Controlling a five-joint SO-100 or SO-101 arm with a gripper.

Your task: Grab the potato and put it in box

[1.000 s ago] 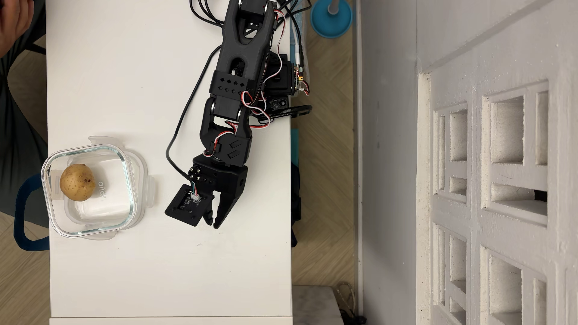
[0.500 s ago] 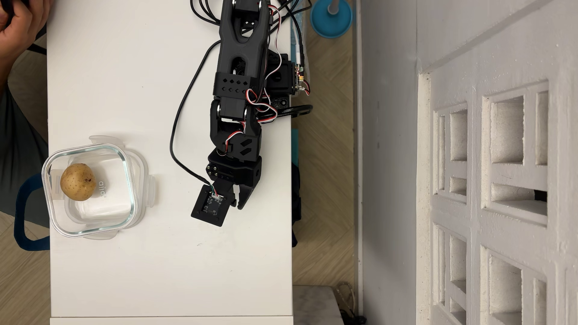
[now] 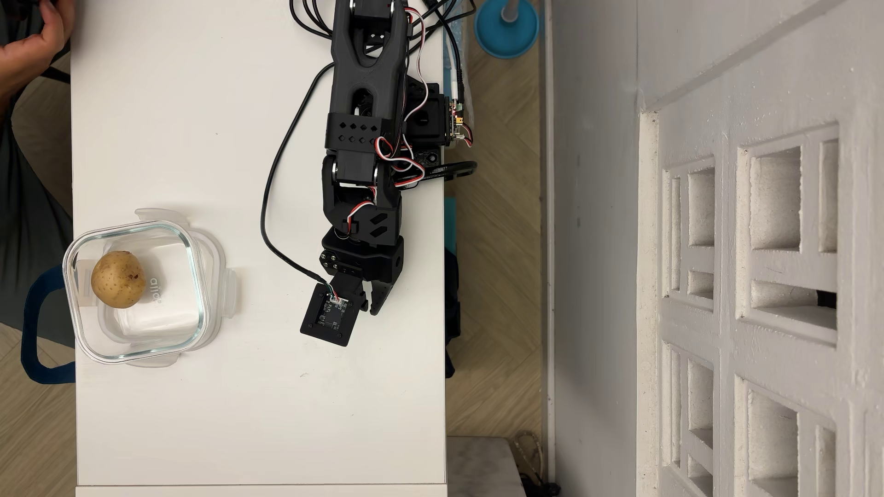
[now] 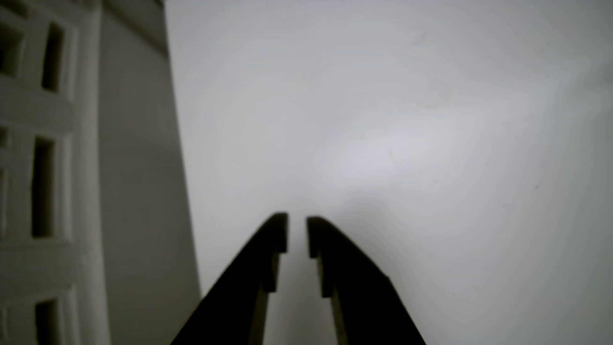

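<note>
Well to the left of the gripper (image 3: 370, 310) in the overhead view: potato (image 3: 118, 279) lying inside the box (image 3: 189, 239), against its left wall, grey logo on the glass base just right of it. Under the box, a translucent lid (image 3: 228, 291), clips poking out past the glass. Gripper itself empty, over bare white worktop (image 3: 263, 420) near the right edge, clear of box and potato. From the wrist view, gripper (image 4: 297, 217) nearly closed, a narrow slit left between the two dark fingers (image 4: 338, 252), nothing held. Beyond the tips only blurred pale worktop (image 4: 398, 99); off to the left there, a white panelled wall (image 4: 49, 166). Black cable (image 3: 268, 191) looping along the side of the arm facing the box down to the camera mount beside the gripper
</note>
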